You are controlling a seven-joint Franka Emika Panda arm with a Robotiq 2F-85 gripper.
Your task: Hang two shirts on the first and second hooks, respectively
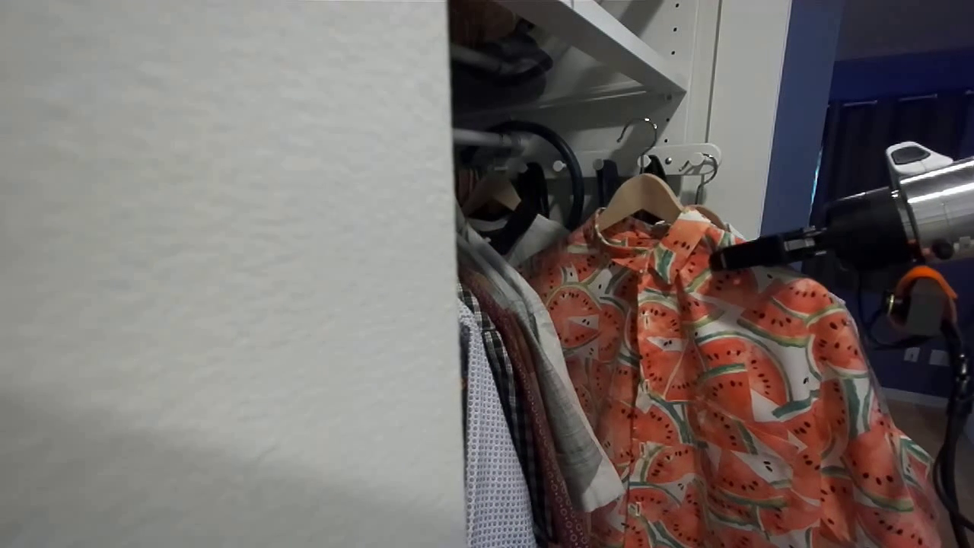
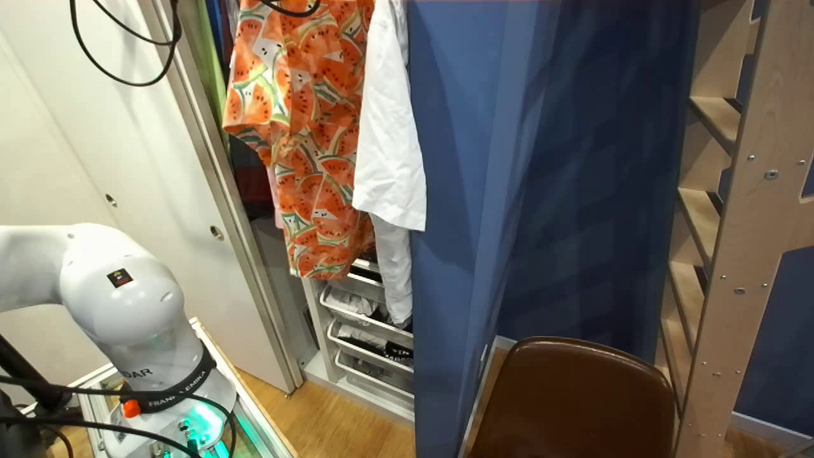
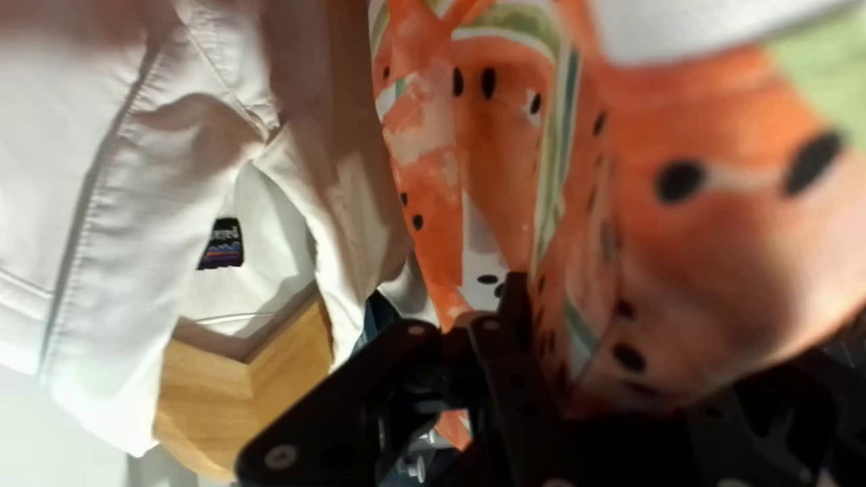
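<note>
The orange watermelon-print shirt (image 1: pixel 708 358) hangs on a wooden hanger (image 1: pixel 643 198); it also shows in an exterior view (image 2: pixel 305 127). Its metal hanger hook rises in front of the white hook rail; I cannot tell whether it touches a hook. My gripper (image 1: pixel 719 260) is at this shirt's collar and shoulder, shut on its cloth; one finger shows in the wrist view (image 3: pixel 517 297), the other is hidden by cloth. The white shirt (image 2: pixel 391 127) hangs behind it, its hanger hook at the rail's end hook (image 1: pixel 692 162). Small white hooks (image 3: pixel 421 468) show low in the wrist view.
Several garments (image 1: pixel 525 380) hang close on the orange shirt's other side. A shelf (image 1: pixel 609 38) slants above the rail, and a black loop (image 1: pixel 580 183) hangs beside it. A pale wall (image 1: pixel 228 266) blocks much of an exterior view. A brown chair (image 2: pixel 572 394) stands nearby.
</note>
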